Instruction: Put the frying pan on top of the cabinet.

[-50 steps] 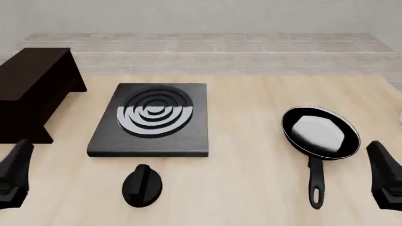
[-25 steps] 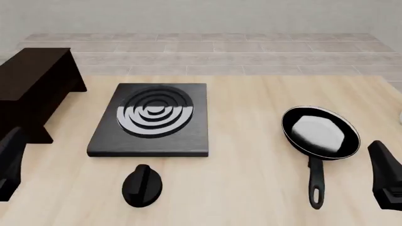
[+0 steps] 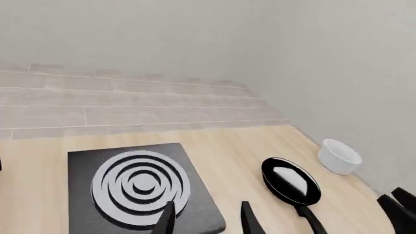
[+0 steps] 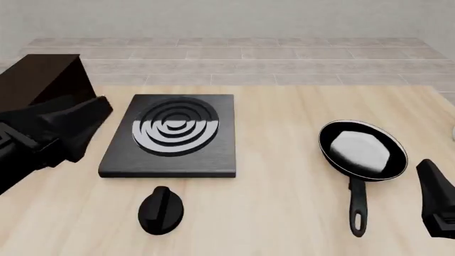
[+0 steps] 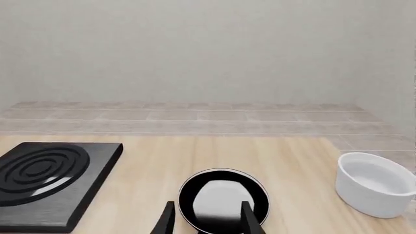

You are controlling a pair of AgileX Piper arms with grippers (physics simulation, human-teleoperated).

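Observation:
The frying pan (image 4: 363,148) lies on the table at the right, its long handle (image 4: 357,205) pointing toward the near edge. Its pale inside also shows in the right wrist view (image 5: 223,200) and the left wrist view (image 3: 291,180). The dark cabinet (image 4: 44,73) stands at the far left, partly hidden by my left arm. My left gripper (image 4: 92,114) hangs open in front of the cabinet, pointing toward the stove plate, its fingers (image 3: 165,219) empty. My right gripper (image 4: 435,198) is open and empty, low to the right of the pan's handle, fingers (image 5: 250,219) framing the pan.
A flat black stove plate (image 4: 170,133) with concentric rings lies mid-table, between cabinet and pan. A small black knob (image 4: 161,209) sits in front of it. A white bowl (image 5: 373,183) stands right of the pan, near the table's right edge.
My left arm has swung up and rightward from the lower left corner, and now covers part of the cabinet. The right arm and the pan have not moved.

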